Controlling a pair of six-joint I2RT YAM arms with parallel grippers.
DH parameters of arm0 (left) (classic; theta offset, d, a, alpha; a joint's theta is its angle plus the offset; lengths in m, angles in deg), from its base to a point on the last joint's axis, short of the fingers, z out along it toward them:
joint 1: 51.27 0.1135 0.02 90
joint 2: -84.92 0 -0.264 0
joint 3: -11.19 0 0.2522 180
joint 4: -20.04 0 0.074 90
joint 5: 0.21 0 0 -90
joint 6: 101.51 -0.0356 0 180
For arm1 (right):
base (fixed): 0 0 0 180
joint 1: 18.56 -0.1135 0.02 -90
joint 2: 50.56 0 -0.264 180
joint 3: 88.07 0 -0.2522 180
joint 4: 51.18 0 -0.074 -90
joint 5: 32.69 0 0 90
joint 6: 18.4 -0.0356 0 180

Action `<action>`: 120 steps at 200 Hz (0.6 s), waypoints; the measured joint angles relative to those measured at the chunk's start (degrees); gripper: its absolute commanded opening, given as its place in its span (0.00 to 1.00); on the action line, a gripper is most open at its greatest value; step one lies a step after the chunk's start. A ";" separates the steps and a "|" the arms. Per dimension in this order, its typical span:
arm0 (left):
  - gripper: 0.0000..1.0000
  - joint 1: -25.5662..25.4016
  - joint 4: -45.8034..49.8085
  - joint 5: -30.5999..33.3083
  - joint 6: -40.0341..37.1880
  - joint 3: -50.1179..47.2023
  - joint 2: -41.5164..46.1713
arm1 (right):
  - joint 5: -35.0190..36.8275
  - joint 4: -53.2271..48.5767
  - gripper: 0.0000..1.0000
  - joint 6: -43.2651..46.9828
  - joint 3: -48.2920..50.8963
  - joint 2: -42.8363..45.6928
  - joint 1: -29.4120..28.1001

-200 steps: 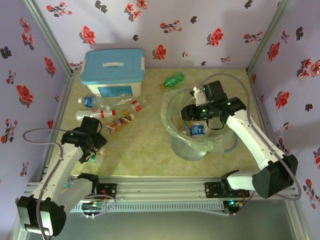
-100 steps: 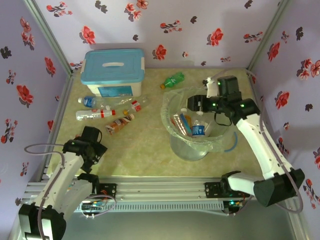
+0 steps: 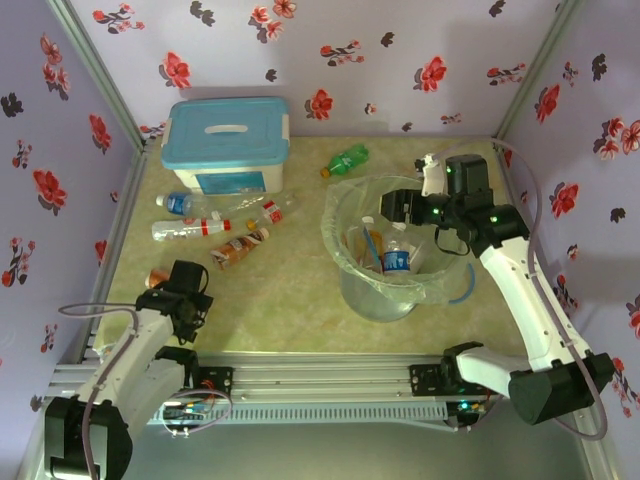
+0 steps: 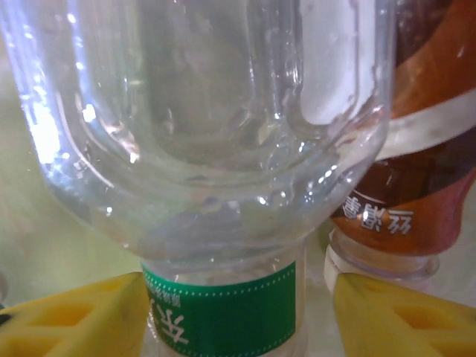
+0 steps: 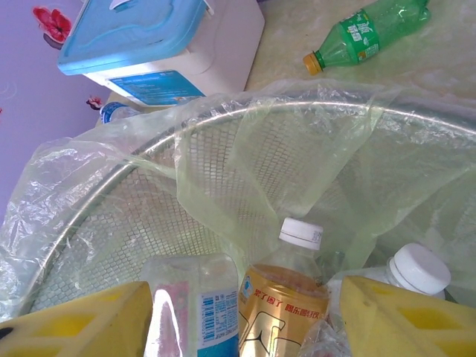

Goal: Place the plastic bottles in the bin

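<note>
Clear thin plastic, ribbed and shiny, that's the green-label bottle [image 4: 216, 149] down at the near-left corner of the table [image 3: 290, 300], with a brown-label bottle [image 4: 424, 186] lying just beside it. The left gripper [image 3: 183, 303] straddles the green one, a yellow finger [image 4: 74, 316] on each side of the label band. I see a sliver of gap on one side, so honestly I can't tell whether it's got a real grip yet.

My guess is these things look empty and weigh next to nothing, and the walls will dent if squeezed hard. They're slick and round too, so they'd roll or squirt out. The narrower label band looks like the sane place to hold, not the fat rounded body.

More bottles are further back. A few clear ones [image 3: 200, 228] with red and blue labels lie by the white box with the blue lid [image 3: 228, 140]. A green bottle [image 3: 345, 160] lies just behind the bin [image 3: 345, 270].

The bin is a round see-through bucket with a crinkly thin liner bag, and several capped bottles [image 3: 397, 258] are already standing inside it. The right gripper [image 3: 400, 208] hangs over the far rim with jaws apart and nothing between them
</note>
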 measured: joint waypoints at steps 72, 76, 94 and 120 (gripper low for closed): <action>0.48 0.00 -0.85 1.38 1.90 -3.04 4.17 | -0.04 -1.46 0.68 -0.11 -0.96 -0.42 0.00; 0.46 0.00 -0.61 1.64 1.90 -3.04 4.85 | -0.04 -1.46 0.68 -0.28 -0.96 -0.42 0.00; 0.41 0.00 0.90 2.91 2.08 -2.99 7.87 | -0.07 -1.40 0.68 -0.96 -0.96 -0.37 0.00; 0.36 0.02 4.92 4.92 1.66 -1.55 9.99 | -0.33 -0.79 0.68 -1.60 -0.96 -0.37 0.00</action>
